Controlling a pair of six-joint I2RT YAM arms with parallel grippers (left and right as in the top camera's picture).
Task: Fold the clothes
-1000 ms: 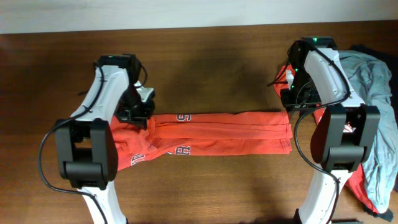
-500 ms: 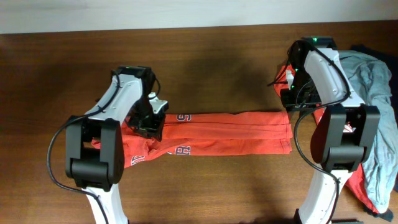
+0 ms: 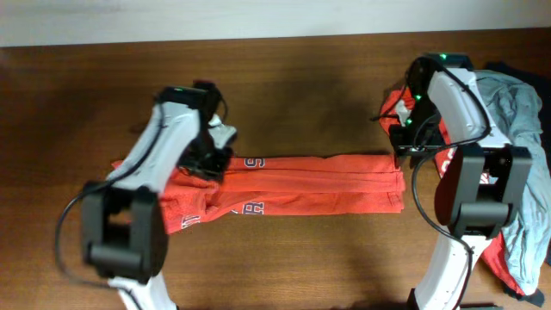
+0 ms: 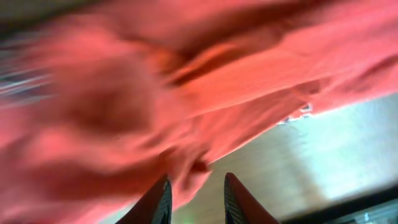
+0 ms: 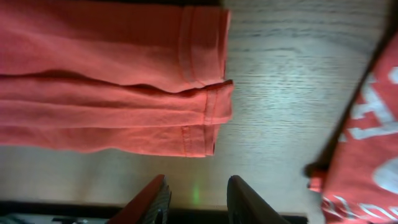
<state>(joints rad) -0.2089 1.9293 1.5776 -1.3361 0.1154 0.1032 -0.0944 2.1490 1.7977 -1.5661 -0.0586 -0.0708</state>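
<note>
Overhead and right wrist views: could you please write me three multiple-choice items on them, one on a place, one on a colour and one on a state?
1. Where does the grey-blue shirt lie?
A) at the right end of the table
B) under the left arm
C) mid-table

2. What colour is the long folded T-shirt stretched across the middle?
A) white
B) orange-red
C) grey-blue

3. How is the right gripper?
A) shut on the hem
B) out of view
C) open and empty

Answers:
1 A, it is heaped at the right edge in the overhead view.
2 B, the colour is plain in both views.
3 C, bare wood shows between its spread fingers.
</note>
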